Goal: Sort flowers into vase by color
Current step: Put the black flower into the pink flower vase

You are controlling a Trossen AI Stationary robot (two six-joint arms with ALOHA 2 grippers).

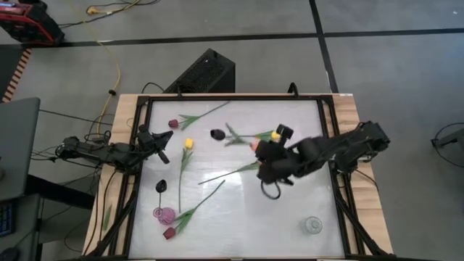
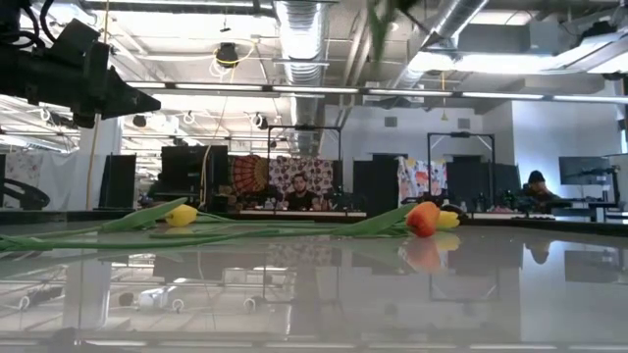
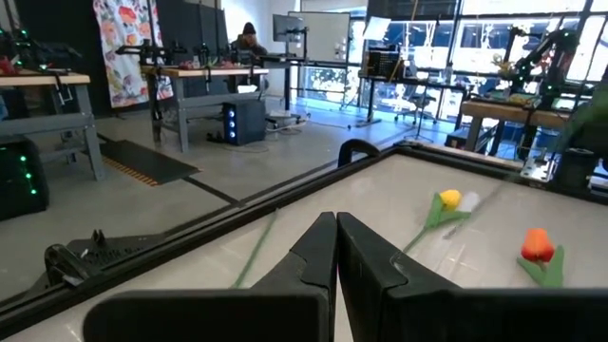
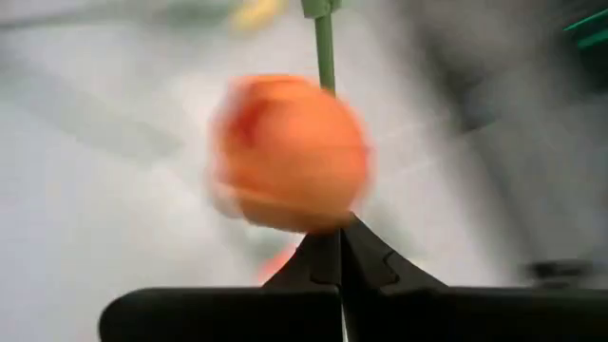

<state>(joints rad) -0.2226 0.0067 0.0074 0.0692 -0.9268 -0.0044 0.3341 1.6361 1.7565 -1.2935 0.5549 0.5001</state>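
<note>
My right gripper [image 1: 259, 161] hangs above the middle of the white table, shut on an orange tulip whose blurred head [image 4: 290, 152] fills its wrist view. The tulip's green stem [image 1: 228, 172] sticks out toward the table's left. A second orange tulip [image 2: 424, 218] and a yellow one [image 2: 446, 218] lie on their sides on the table. Another yellow tulip [image 1: 188, 143] and dark-headed ones [image 1: 216, 134] lie scattered. My left gripper [image 3: 336, 217] waits shut at the left edge, holding nothing. My right gripper has the orange tulip right at its head, which sits just past the shut fingertips [image 4: 366, 261]. Blur and the head itself hide which part is pinched. The stem [image 4: 325, 47] runs on away from the fingers. The flower is clear of the table.
A pink vase [image 1: 165, 214] stands near the front left and a clear glass one [image 1: 313, 225] near the front right. A dark frame [image 1: 330, 130] runs round the tabletop. A black box [image 1: 203, 72] stands beyond the far edge. People sit in the room behind.
</note>
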